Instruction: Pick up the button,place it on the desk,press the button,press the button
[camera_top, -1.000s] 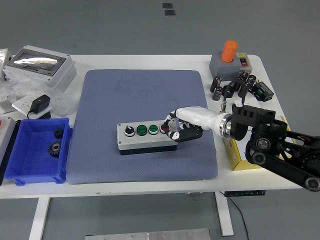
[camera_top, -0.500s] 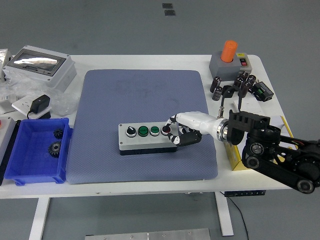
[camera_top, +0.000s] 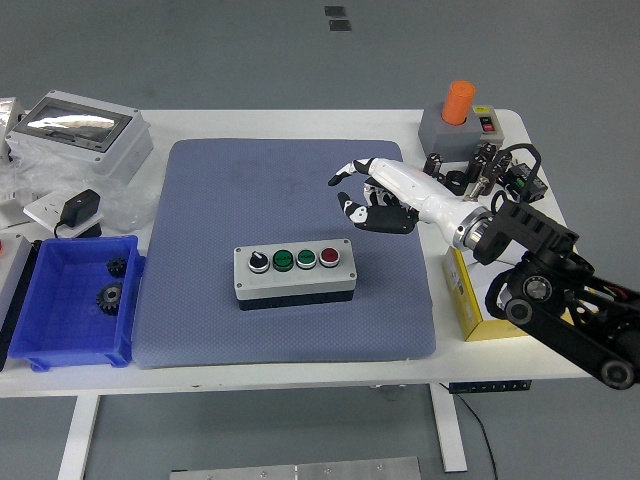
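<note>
The button box (camera_top: 294, 271) is a grey box with a black knob, two green buttons and a red button (camera_top: 329, 257) on top. It lies flat on the blue-grey mat (camera_top: 285, 240), near its front middle. My right hand (camera_top: 365, 198) is white with black fingertips. It hovers above the mat, up and to the right of the box, clear of it. Its fingers are spread and hold nothing. My left arm is out of view.
A blue bin (camera_top: 70, 300) with gears sits at the front left. A grey case (camera_top: 75, 135) and a black adapter (camera_top: 80, 210) lie at the back left. An orange-topped grey switch box (camera_top: 460, 118) and black parts (camera_top: 480, 170) are at the back right. A yellow box (camera_top: 470, 300) lies under my right arm.
My right hand has lifted off the red button end of the box and drawn back up and to the right. Its fingers have spread. The box stays put.
</note>
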